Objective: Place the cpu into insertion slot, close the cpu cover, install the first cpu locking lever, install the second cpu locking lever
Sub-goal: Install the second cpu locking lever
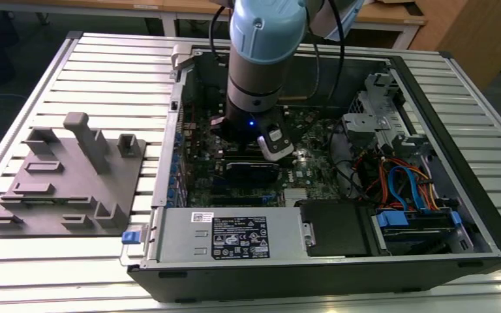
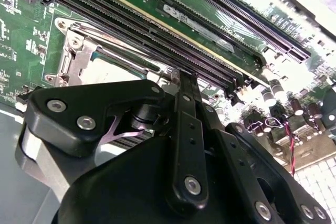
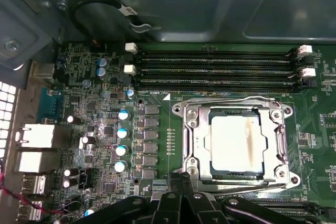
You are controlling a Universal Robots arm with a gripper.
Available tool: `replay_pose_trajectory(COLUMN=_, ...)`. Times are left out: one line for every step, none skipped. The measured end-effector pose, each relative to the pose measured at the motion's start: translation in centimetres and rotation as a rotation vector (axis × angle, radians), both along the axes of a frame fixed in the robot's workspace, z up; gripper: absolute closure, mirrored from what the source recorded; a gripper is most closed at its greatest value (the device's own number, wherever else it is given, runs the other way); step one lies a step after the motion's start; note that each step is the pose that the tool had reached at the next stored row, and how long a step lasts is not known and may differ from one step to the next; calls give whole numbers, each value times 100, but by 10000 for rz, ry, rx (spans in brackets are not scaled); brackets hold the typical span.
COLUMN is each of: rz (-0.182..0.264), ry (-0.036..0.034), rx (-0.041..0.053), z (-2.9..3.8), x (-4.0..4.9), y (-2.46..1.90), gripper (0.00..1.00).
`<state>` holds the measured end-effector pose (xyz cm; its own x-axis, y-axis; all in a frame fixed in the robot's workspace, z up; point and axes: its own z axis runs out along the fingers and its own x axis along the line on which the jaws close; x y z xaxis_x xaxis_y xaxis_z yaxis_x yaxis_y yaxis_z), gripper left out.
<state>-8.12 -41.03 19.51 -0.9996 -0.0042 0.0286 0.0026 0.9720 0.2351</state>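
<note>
Tool [image 3: 181,182] fingertips together (grasp unclear) at cpu cover [image 3: 191,129] edge, cpu [image 3: 236,142] seated.

Open space directly over cpu cover [image 3: 234,145], its window unobstructed. Memory slots [image 3: 215,66] run just beside one edge of the cover. Capacitors [image 3: 122,132] stand upright near another. Gripper [image 3: 181,203] crowds a third edge. Case wall [image 3: 210,3] rises beyond the slots.

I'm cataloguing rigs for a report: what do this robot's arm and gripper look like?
The arm is a thick cylinder with a light blue cap above a grey sleeve and a black wrist with a small blue light; black cables trail beside it. The gripper is matte black, built of linked bars fastened with silver screws.
</note>
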Motion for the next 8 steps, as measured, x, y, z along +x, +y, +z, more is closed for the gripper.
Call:
replay_pose_trajectory(rz=0, ry=0, rx=1, z=13, x=0, y=1, gripper=90)
replay_pose_trajectory(rz=0, ry=-1, rx=3, z=28, x=0, y=1, gripper=90)
replay_pose_trajectory(rz=0, ry=-1, rx=3, z=46, x=0, y=1, gripper=90)
replay_pose_trajectory(rz=0, ry=-1, rx=4, z=65, x=0, y=1, gripper=90)
replay_pose_trajectory(rz=-1, ry=-2, rx=6, z=83, x=1, y=2, gripper=90)
replay_pose_trajectory(rz=0, ry=-1, rx=3, z=101, x=0, y=1, gripper=90)
replay_pose_trajectory(rz=-1, ry=0, rx=3, z=119, x=0, y=1, gripper=90)
replay_pose_trajectory(rz=0, ry=0, rx=2, z=134, x=0, y=1, gripper=90)
